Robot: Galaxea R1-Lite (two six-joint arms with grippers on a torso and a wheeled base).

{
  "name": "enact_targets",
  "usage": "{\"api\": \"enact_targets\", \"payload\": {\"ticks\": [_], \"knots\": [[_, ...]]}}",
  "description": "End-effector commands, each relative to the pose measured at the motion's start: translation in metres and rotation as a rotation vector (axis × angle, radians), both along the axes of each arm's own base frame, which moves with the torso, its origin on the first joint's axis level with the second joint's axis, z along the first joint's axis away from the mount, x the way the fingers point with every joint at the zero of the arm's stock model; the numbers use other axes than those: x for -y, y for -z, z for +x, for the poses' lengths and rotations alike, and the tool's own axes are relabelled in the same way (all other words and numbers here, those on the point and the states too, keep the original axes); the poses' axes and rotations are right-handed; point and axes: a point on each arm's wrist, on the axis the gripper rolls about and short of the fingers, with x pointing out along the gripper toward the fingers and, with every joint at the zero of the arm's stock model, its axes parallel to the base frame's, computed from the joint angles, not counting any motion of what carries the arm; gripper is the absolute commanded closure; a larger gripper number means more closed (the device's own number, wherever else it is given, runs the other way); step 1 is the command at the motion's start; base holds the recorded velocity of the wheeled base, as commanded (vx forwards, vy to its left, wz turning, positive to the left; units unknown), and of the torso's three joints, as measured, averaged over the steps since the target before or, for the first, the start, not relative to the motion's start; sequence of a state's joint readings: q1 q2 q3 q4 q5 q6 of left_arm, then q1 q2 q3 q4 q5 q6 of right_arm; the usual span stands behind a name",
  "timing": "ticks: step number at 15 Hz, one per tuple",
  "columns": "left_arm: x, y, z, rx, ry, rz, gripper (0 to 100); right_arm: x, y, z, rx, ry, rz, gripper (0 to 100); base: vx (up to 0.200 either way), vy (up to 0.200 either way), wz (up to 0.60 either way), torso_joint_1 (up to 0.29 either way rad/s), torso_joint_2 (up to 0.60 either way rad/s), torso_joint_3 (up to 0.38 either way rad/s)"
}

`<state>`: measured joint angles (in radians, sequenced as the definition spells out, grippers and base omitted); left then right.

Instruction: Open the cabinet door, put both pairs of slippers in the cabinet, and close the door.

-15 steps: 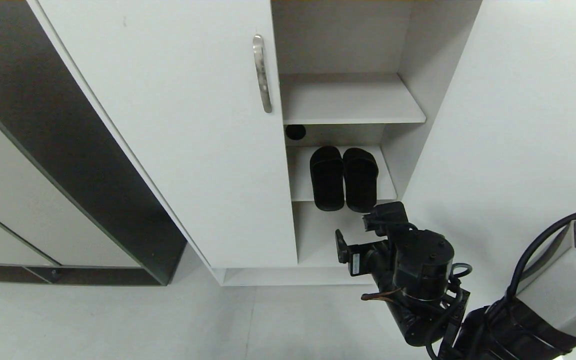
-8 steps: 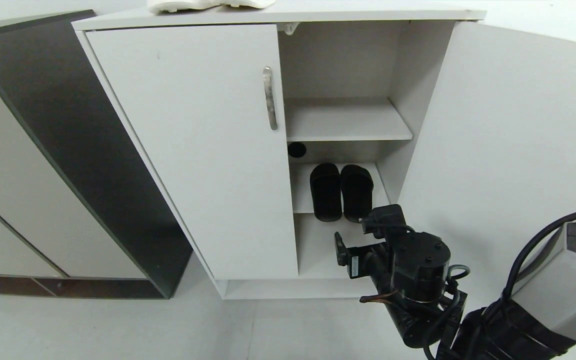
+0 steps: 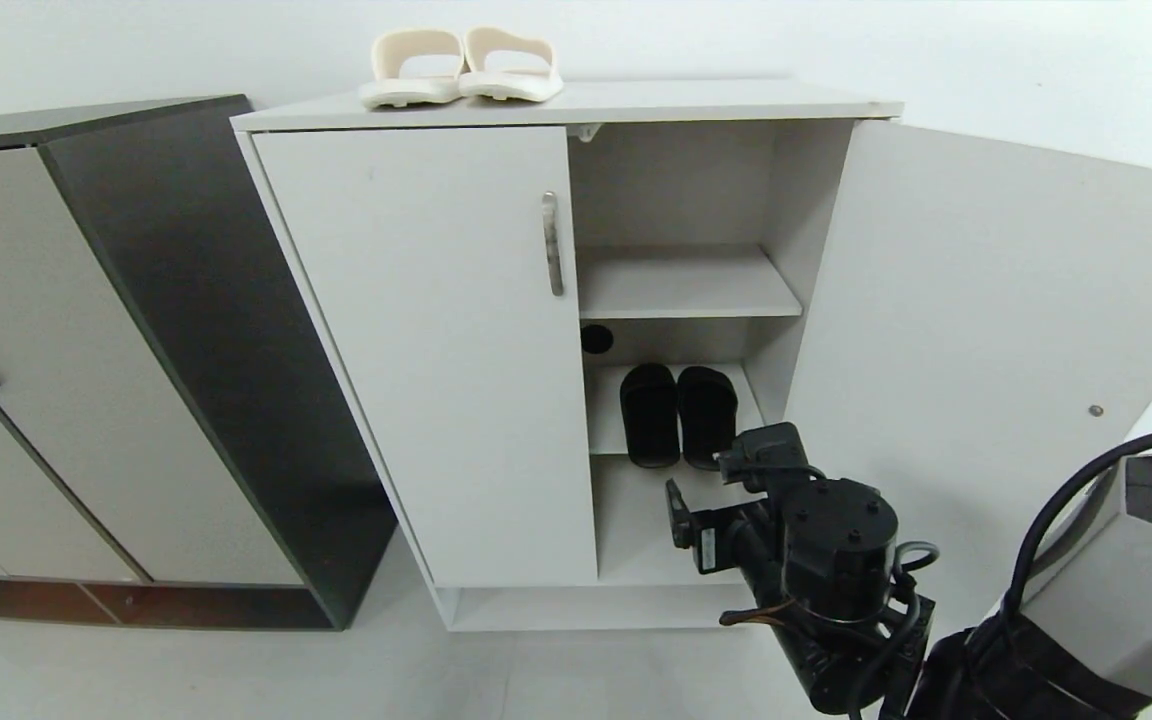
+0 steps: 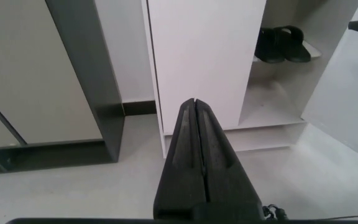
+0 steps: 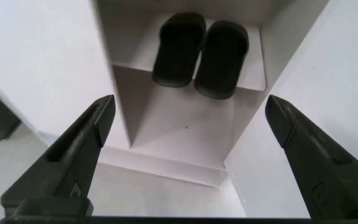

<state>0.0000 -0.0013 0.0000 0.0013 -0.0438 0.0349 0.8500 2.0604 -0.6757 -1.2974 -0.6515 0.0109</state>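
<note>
A: Slippers?
B: black pair (image 3: 678, 415) on the middle shelf (image 3: 604, 412), cream pair (image 3: 461, 65) atop the cabinet (image 3: 716, 98).
A: Handling?
B: Light, probably soft foam; pinch the straps. The right gripper (image 5: 188, 109) is wide and empty; the left gripper (image 4: 194, 112) is closed.

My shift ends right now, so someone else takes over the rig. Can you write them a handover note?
Left gripper: shut, empty, facing the closed left door.
Right gripper: open, empty, in front of the open compartment.
Right door: open.
Black slippers: side by side on the middle shelf, done.
Cream slippers: on the cabinet top, outside.
To do: put the cream pair inside, close the right door.
</note>
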Motion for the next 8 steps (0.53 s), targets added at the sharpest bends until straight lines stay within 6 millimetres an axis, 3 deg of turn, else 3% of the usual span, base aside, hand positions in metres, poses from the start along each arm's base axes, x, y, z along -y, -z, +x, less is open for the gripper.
{"api": "enact_targets", "payload": {"ticks": [1, 6, 8], "knots": [[0.0000, 0.0000, 0.0001, -0.001, 0.001, 0.002, 100, 0.0010, -0.0014, -0.0044, -0.004, -0.013, -0.003, 0, 0.000, 0.000, 0.00, 0.007, 0.00, 0.100], [0.0000, 0.0000, 0.0001, -0.001, 0.001, 0.002, 100, 0.0014, 0.0055, -0.0082, -0.021, -0.021, -0.031, 0, 0.000, 0.000, 0.00, 0.000, 0.00, 0.010], [0.0000, 0.0000, 0.0001, -0.001, 0.001, 0.002, 100, 0.0003, 0.0084, -0.0072, -0.025, -0.020, -0.038, 0, 0.000, 0.200, 0.00, 0.000, 0.00, 0.002]]}}
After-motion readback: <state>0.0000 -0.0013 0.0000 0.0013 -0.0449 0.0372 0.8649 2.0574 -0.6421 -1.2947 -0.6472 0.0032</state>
